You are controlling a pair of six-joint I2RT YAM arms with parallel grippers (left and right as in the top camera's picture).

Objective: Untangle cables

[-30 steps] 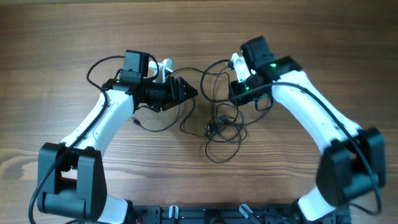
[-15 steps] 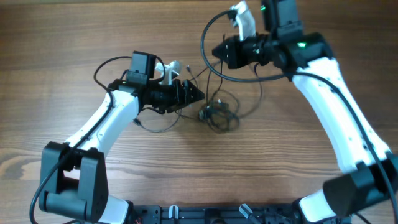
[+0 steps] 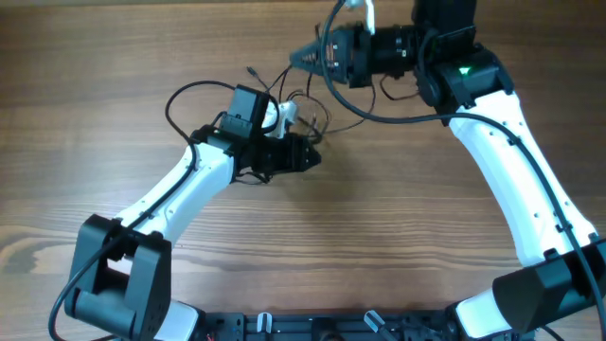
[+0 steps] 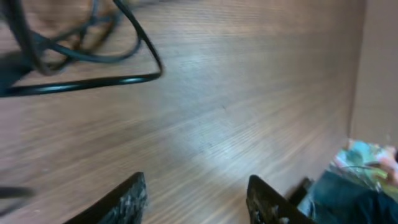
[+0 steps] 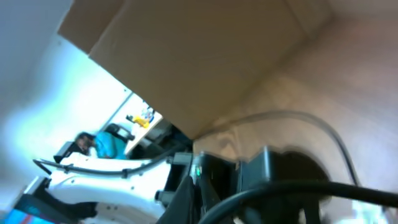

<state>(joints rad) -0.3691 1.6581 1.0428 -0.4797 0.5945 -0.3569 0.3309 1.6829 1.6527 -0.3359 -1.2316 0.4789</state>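
Status change: the right gripper (image 3: pixel 305 57), which a second ago worked low over the wire bundle at table centre, now sits high above the brown wood-grain table (image 3: pixel 114 57) with its tip pointing toward the left arm. Its jaws have clenched fully. The thin black wires with small plug ends (image 3: pixel 301 102) have left their former spot at table centre. They now lie as a loose cluster between the two grippers, and strands run up to the right gripper's tip. Judgement: the right gripper is pinching one strand and has drawn the bundle along with it, though the strand is too fine for the contact itself to show.

The left gripper (image 3: pixel 311 156) has moved only a little, edging toward table centre. In the left wrist view its fingers (image 4: pixel 127 199) stand apart with bare table between them, so the tool is released and grips nothing. The wires (image 4: pixel 81 56) cross that view ahead of the fingers, clear of them.

Consequence for the task: one end of the bundle is under tension, but the loops remain clustered. The cables are not yet separated, and a second grasp by the left gripper appears necessary to spread them
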